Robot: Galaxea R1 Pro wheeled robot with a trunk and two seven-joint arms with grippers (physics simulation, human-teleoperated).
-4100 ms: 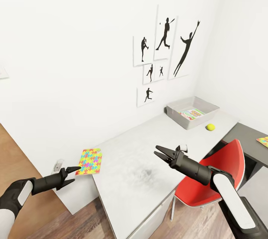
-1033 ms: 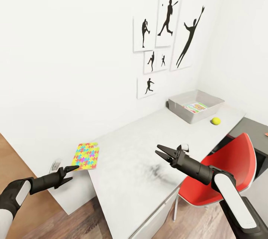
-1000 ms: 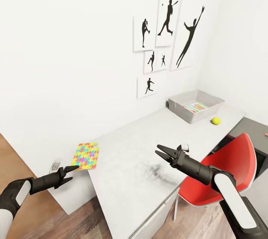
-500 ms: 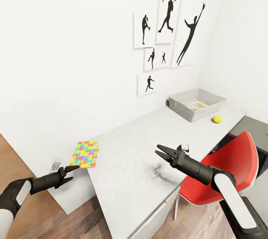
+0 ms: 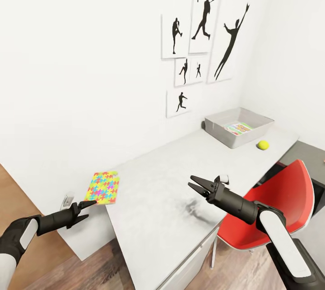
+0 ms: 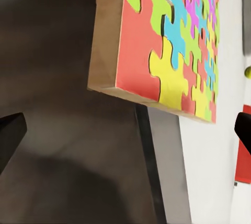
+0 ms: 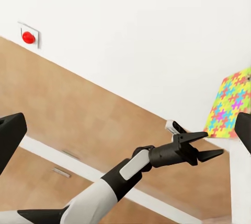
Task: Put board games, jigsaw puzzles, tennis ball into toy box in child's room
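Both pairs of jaws stand spread and empty: the left gripper [image 5: 89,211] hangs just off the near end of the worktop [image 5: 171,181], and the right gripper [image 5: 195,185] hovers above its middle.

From largest to smallest: the worktop runs along the white wall to the far corner, where the toy box [image 5: 238,126] sits with a printed board game [image 5: 238,127] lying flat inside it. A red chair [image 5: 282,204] is tucked under the worktop's near edge. One jigsaw puzzle [image 5: 104,186] lies flat at the near end, its corner overhanging the edge just ahead of the left gripper's tips. The tennis ball [image 5: 262,145] rests on the worktop just beside the toy box.

In the left wrist view the jigsaw puzzle [image 6: 168,41] shows as a thin stiff board with a brown side. It looks light and rigid but too flat to pinch from above, so the overhanging corner is probably the place to take hold, one finger under and one over.

Against half a second ago, nothing visibly differs. Over the last four seconds the whole view has shifted, so the camera moved; both arms keep their pose.
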